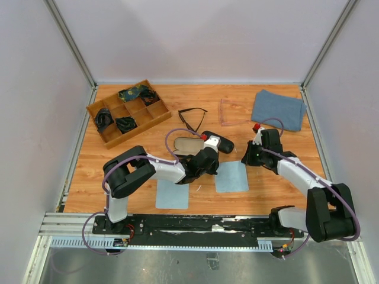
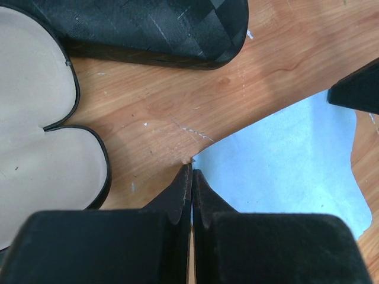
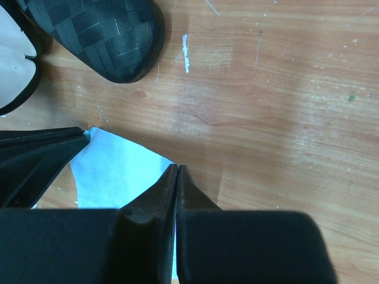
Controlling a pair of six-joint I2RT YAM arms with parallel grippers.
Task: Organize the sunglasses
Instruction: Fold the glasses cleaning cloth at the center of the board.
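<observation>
Farthest left in the overhead view, at the back of the wooden table (image 1: 83, 177), I see one divided tray (image 1: 142, 129) with dark bundles in several compartments. Right of it lie the two pairs of sunglasses, both on bare wood behind the cases: the black pair (image 1: 192, 112), then the pinkish pair (image 1: 225, 113), near each other but apart. One grey-blue cloth (image 1: 278, 109) lies just beside the pinkish pair, at back right.

There are two black cases mid-table: the open case (image 1: 187, 144) on the left and the closed case (image 1: 217, 142) right of it. There are also two light blue cloths: the near cloth (image 1: 172, 194) and the middle cloth (image 1: 232, 176).

Only the overhead view shows the sunglasses. Only the wrist views show the fingers clearly. The left gripper (image 2: 191, 171) has its fingers pressed together, tips at one corner of the middle cloth (image 2: 284, 160). Its camera also shows the open case's beige lining (image 2: 35, 118). The right gripper (image 3: 176, 171) is likewise pressed together at the cloth's (image 3: 112, 171) other far corner. I cannot tell whether either nips fabric.
</observation>
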